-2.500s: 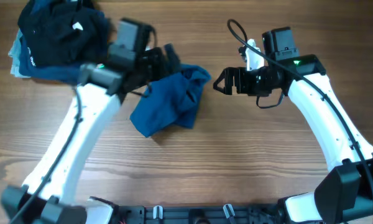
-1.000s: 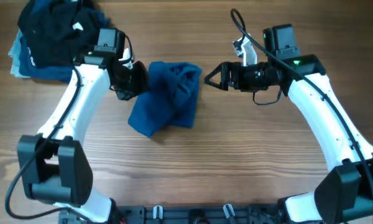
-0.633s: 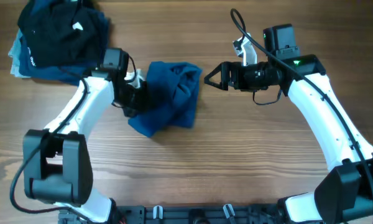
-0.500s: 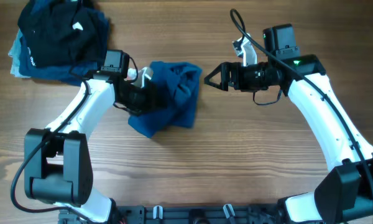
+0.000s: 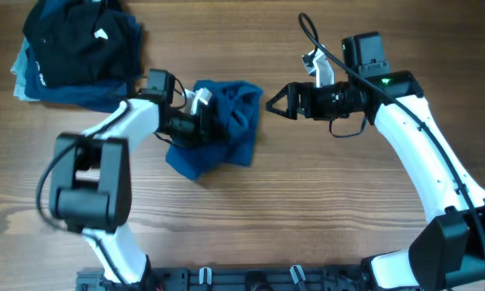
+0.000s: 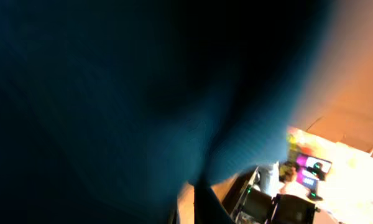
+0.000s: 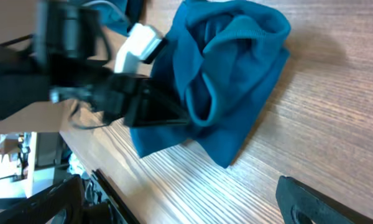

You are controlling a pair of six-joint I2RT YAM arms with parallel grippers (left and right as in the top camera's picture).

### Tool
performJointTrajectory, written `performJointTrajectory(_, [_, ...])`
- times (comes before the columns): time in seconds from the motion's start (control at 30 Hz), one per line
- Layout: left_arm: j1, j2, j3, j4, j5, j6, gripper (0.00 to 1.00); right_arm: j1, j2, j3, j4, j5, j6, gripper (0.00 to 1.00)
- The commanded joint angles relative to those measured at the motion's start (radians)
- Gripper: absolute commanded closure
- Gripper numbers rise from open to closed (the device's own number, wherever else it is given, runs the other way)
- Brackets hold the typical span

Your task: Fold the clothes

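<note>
— Where do we find the clothes [image 5: 236, 129]?
— We see the mid-blue garment bunched in a crumpled heap on the wooden table [image 5: 307, 218], right at the tip of the left gripper [image 5: 212, 127]. Its fingers are pushed into the side of the heap nearest them, with cloth folded around them.
— Can we say how those fingers stand?
— They are closed. From the right wrist we see only a black wedge going into the folds. The left wrist view is filled with blue cloth close against the lens, out of focus.
— And the right gripper [image 5: 272, 102]?
— We see it spread wide, pointing at the garment from the opposite side. The heap's edge lies just ahead of its fingertips, with a strip of wood between, not touching.
— Anything else near us?
— Behind the left gripper's arm, well apart from the right gripper, we see a pile of dark garments [image 5: 73, 44], black over navy, with a pale blue edge showing.
</note>
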Motion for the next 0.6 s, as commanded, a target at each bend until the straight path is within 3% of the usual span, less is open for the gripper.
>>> performJointTrajectory(0.0, [-0.002,0.106,-0.005,0.049,0.061,0.048,0.89,0.003,0.015,0.003,-0.011,-0.02,-0.039,0.0])
performJointTrajectory(0.2, [0.005,0.083,0.026,0.0,0.095,0.044,0.96,0.003,0.015,0.003,0.002,-0.037,-0.035,0.01])
performJointTrajectory(0.43, [0.004,-0.201,0.099,-0.031,0.105,0.042,0.95,0.003,0.015,0.003,0.017,-0.053,-0.032,0.0])
performJointTrajectory(0.57, [0.004,-0.295,0.103,0.141,0.063,-0.084,0.89,0.003,0.015,0.003,0.047,-0.053,-0.031,0.0])
